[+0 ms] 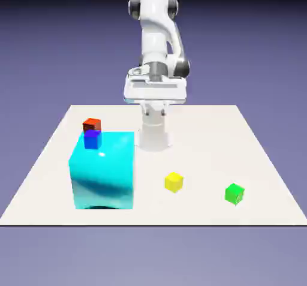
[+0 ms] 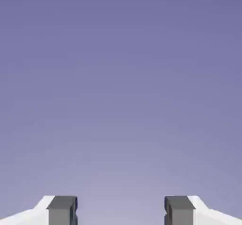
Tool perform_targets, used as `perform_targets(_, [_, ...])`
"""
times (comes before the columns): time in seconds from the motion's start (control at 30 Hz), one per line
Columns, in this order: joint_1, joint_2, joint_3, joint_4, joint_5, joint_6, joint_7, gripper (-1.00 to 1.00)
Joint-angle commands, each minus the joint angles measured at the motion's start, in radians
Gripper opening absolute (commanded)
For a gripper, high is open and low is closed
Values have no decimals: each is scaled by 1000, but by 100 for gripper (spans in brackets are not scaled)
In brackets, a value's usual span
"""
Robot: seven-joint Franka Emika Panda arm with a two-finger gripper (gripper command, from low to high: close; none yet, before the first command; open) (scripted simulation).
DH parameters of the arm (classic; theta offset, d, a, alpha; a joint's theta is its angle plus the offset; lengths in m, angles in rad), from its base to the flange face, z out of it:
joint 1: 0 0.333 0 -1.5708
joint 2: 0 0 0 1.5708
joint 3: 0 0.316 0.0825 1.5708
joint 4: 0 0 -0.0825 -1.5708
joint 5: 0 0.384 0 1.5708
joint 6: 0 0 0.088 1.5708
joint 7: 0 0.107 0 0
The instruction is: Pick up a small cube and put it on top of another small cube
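You are holding the gripper high over the far part of the table, near its middle from left to right, and its fingers are standing spread, with a wide gap showing between the two grey tips in the hand view. You are pinching nothing and touching nothing with them; only the blue-violet backdrop is showing between and beyond the tips. Your small green cube is sitting on the table toward the exterior view's right, on the near side, well apart from the gripper. The small yellow cube is lying to its left and a little farther off, apart from it. Farther left, the big cyan block is standing on the table, and a blue cube is showing against its upper far-left part. A red cube is showing just beyond the blue one, partly hidden by it; you cannot tell what it is resting on.
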Motion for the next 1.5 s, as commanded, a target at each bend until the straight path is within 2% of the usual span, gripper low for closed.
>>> perform_targets(0.0, [30, 36, 1, 23, -34, -37, -11, 0])
perform_targets(1.07, [978, 1188, 37, 742, -1123, -1199, -369, 0])
perform_targets(1.47, [579, 1315, 382, 760, -1373, -1357, -296, 0])
